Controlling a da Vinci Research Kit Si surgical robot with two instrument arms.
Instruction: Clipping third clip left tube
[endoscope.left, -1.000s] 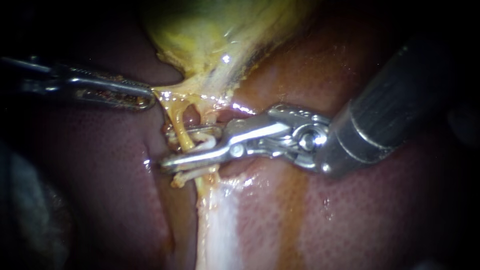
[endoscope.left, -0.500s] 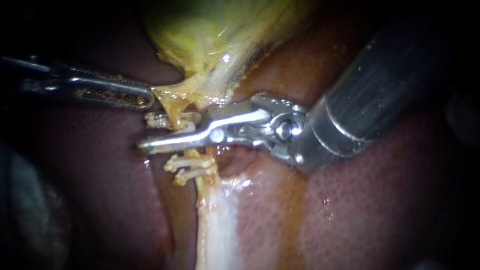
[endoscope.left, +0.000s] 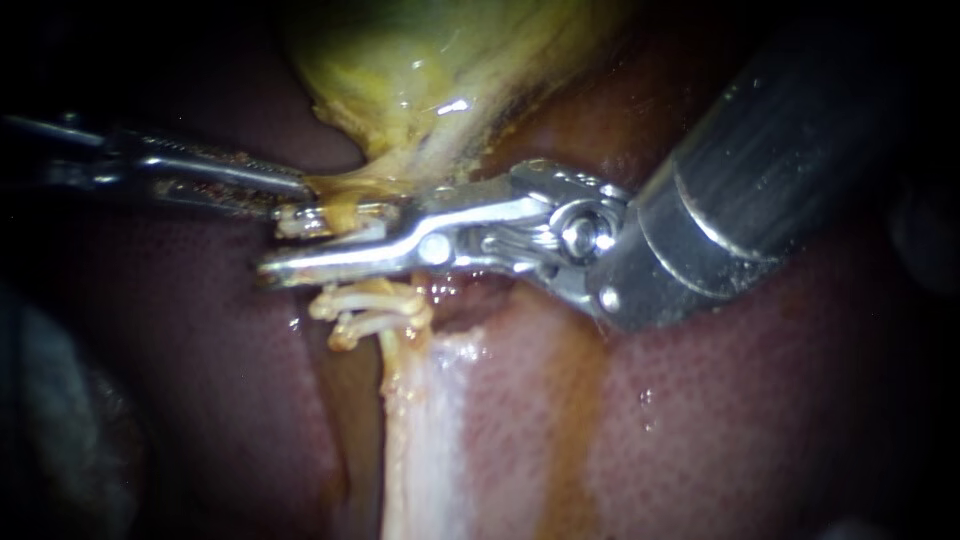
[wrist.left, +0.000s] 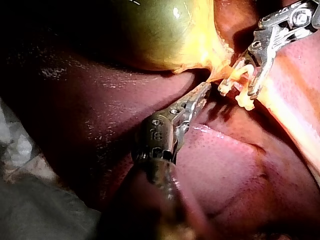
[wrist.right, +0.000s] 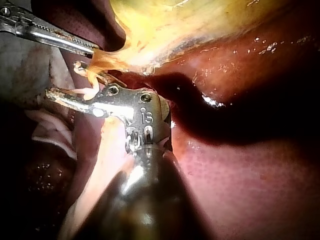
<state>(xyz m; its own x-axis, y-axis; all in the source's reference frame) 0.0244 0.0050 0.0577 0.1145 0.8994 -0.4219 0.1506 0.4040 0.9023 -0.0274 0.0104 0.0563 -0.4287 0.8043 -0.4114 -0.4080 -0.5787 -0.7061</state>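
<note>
Third clip lined up but, judging by the gap at the jaws, not yet squeezed home. Coming in from the left, a slim dark left instrument (endoscope.left: 288, 197), jaws clamped together on a strand of yellow tissue (endoscope.left: 335, 188) just under the yellow-green gallbladder (endoscope.left: 420, 70), holding it taut and lifted off the dark red liver (endoscope.left: 750, 420). Coming in from the upper right, a bright silver right instrument (endoscope.left: 285, 245), jaws parted by a narrow gap, one above and one below the thin yellow tube (endoscope.left: 348, 234), straddling it rather than pinching it, with no sure sign of both pressing on it. Tube lying between gallbladder and liver, running from the held strand down to a pale whitish band of tissue (endoscope.left: 430, 440). Only one tube to be made out, so left or right impossible to tell. Just beneath the lower jaw, two pale cream clips (endoscope.left: 365, 310) already across the tube, close together. Something pale at the upper jaw's tip, perhaps the loaded clip, too small to be sure. Next, most likely: confirm both tips past the far side of the tube, stay off the two clips below and the left instrument's tips just beside, then close squarely across the tube without twisting it or slackening the pull.
</note>
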